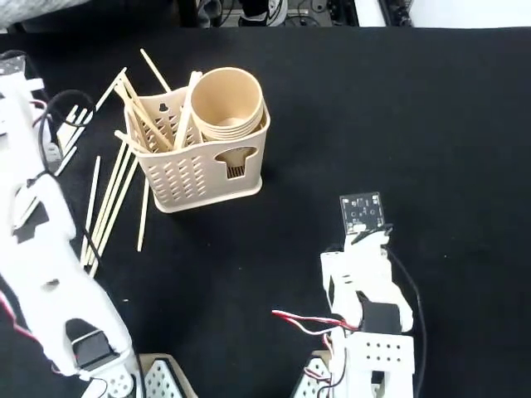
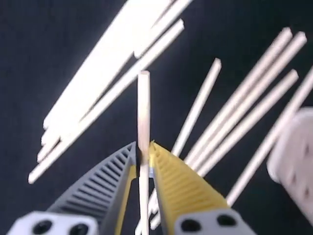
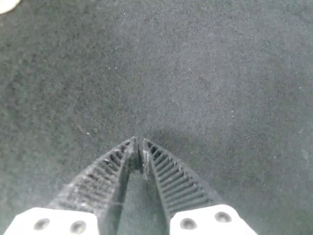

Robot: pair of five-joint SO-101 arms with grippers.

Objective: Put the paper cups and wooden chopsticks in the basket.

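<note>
Wooden chopstick (image 2: 143, 107) (one end cut off) pinched in left tool (image 2: 143, 147); right tool (image 3: 139, 143) clenched, empty.

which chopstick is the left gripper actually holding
The single chopstick clamped in the left gripper; the other chopsticks lie loose on the table or stand in the basket.

In basket (image 1: 207, 178), paper cups (image 1: 226, 104); loose chopsticks (image 1: 108, 203) to its left

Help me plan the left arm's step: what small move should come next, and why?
Probably lift straight up: the left gripper is shut on one chopstick among loose chopsticks on the cloth; raising it clears them before swinging to the basket.
</note>
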